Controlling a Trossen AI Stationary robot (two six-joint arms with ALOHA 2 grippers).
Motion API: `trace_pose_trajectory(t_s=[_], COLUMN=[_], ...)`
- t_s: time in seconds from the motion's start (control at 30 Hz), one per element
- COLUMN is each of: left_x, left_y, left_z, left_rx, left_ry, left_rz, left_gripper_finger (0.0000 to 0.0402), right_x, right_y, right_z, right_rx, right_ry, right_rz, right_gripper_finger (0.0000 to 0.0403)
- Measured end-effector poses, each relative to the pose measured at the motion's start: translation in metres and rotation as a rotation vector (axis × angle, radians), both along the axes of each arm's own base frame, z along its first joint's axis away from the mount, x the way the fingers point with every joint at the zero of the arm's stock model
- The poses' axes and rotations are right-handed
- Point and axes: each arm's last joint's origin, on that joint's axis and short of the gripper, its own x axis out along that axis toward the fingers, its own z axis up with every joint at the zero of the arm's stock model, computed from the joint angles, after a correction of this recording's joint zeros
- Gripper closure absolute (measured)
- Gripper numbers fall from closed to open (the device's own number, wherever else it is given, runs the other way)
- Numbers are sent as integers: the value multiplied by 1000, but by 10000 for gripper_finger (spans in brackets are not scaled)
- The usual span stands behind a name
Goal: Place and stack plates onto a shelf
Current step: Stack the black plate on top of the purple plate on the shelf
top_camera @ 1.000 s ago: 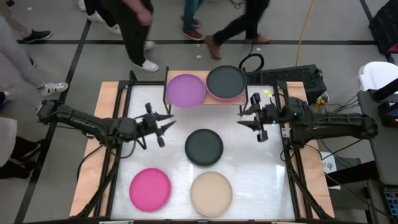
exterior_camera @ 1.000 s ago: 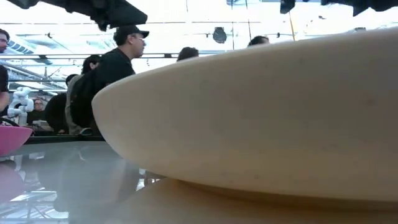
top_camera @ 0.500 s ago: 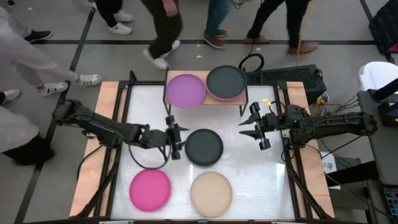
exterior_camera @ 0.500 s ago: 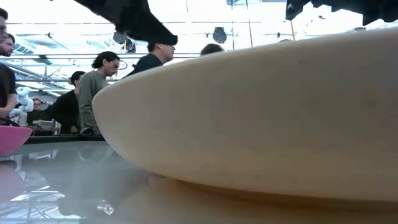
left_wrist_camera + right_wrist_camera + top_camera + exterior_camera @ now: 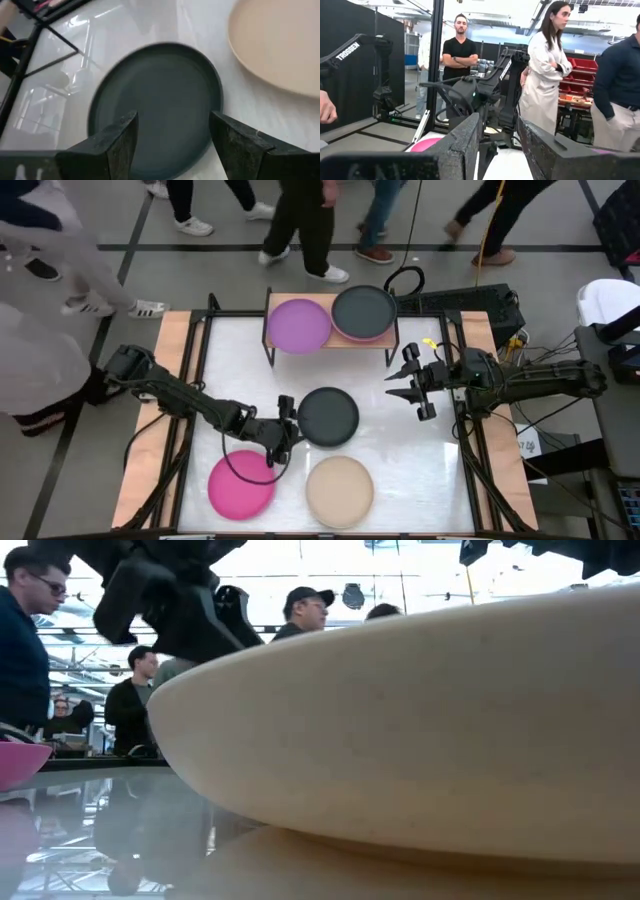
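Note:
The shelf (image 5: pixel 274 300) stands at the table's far middle. A purple plate (image 5: pixel 298 325) lies on its left half, and a dark grey plate (image 5: pixel 364 312) lies on a pinkish plate (image 5: pixel 362 338) on its right half. On the table lie a second dark grey plate (image 5: pixel 328 416), a magenta plate (image 5: pixel 241 484) and a cream plate (image 5: pixel 339 491). My left gripper (image 5: pixel 289 436) is open at the table plate's left rim; in the left wrist view (image 5: pixel 172 135) its fingers stand either side of the plate's near edge (image 5: pixel 160 100). My right gripper (image 5: pixel 412 383) is open and empty right of the plate.
The cream plate (image 5: pixel 420 730) fills the low view, with the magenta plate's rim (image 5: pixel 20 762) at its left. The cream plate also shows in the left wrist view (image 5: pixel 280 45). People walk beyond the table's far edge. Bare tabletop lies between the shelf and the dark grey plate.
My left gripper has gone from the table's left middle toward the right and near edge, down to the left rim of the dark grey plate on the table, staying open. No plate has moved.

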Motion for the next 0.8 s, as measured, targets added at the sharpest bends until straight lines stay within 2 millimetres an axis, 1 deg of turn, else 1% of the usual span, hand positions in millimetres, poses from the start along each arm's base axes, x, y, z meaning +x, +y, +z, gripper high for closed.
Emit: trace_pose_trajectory(t_s=[0.13,0.23,0.47,0.63,0.8], left_x=[3,7,11,13,17], left_y=[-4,-7,-9,-7,2], left_z=[-13,-21,-38,-48,-57], left_rx=[34,22,31,36,45], left_ry=[39,57,107,144,174], left_rz=[-43,-86,-104,-101,-74], left_gripper_finger=[153,153,153,153,157], right_x=[0,0,0,0,0], right_y=[0,0,0,0,0], right_z=[0,-1,-1,-1,-1], right_rx=[2,3,28,28,29], right_ry=[2,11,17,17,15], right_rz=[0,1,6,6,6], right_gripper_finger=[284,284,284,284,284])
